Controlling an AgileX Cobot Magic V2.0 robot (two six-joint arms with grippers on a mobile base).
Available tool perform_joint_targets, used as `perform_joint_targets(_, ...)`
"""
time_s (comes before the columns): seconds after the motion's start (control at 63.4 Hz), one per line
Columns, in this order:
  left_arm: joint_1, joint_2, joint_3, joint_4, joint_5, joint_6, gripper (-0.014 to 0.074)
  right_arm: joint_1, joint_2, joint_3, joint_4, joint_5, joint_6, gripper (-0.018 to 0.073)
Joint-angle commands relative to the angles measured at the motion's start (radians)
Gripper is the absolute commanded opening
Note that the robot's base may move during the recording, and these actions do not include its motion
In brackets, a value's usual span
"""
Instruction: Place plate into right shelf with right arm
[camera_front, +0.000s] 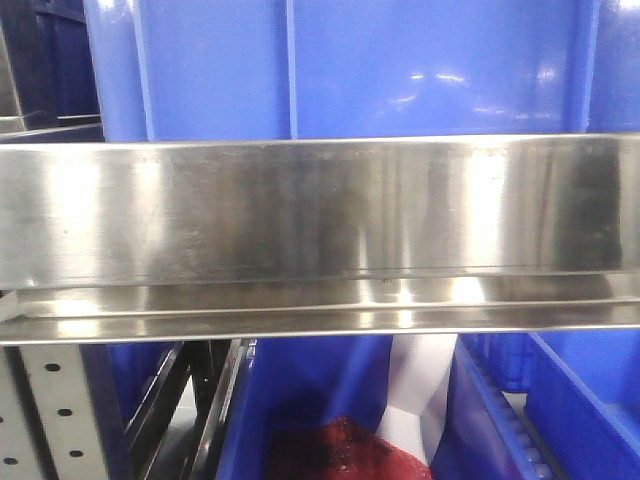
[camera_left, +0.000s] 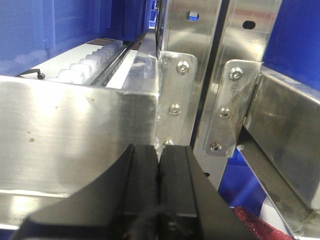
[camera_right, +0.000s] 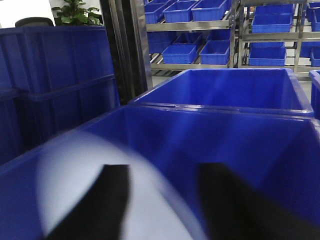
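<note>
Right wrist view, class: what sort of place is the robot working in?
Probably a warehouse or stockroom: steel shelving carries rows of blue bins, large blue crates stand in front, and a potted plant sits behind.

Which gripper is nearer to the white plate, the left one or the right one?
The right. The right gripper has its fingers spread just in front of the white plate above a blue bin. The left gripper is closed beside a metal shelf rail, with no plate there.

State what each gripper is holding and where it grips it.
The left gripper is shut on nothing. The right gripper has a blurred white plate between its fingers, seemingly at the rim; contact cannot be confirmed.
</note>
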Motion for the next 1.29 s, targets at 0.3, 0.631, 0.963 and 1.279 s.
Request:
perform_joint_targets(0.3,-0.002,-0.006,0.009,0.0,-0.09,-0.006,-0.0047,-0.006,-0.044,-0.043,0.018,-0.075,-0.008,0.0634)
perform_joint_targets(0.631,-0.002,-0.006,0.009,0.0,-0.09,-0.006,-0.0047,-0.006,-0.286,-0.043,0.018,0.027,-0.008,0.0605)
perform_joint_targets(0.963,-0.002,-0.006,0.009,0.0,-0.09,-0.006,-0.0047,-0.006,-0.578,-0.043,0.014,0.38,-0.008,0.0106)
perform_joint_targets(1.279,-0.002,-0.006,0.009,0.0,-0.09,-0.006,-0.0047,-0.006,-0.744,-0.043,-0.065,0.539,-0.008,0.0056)
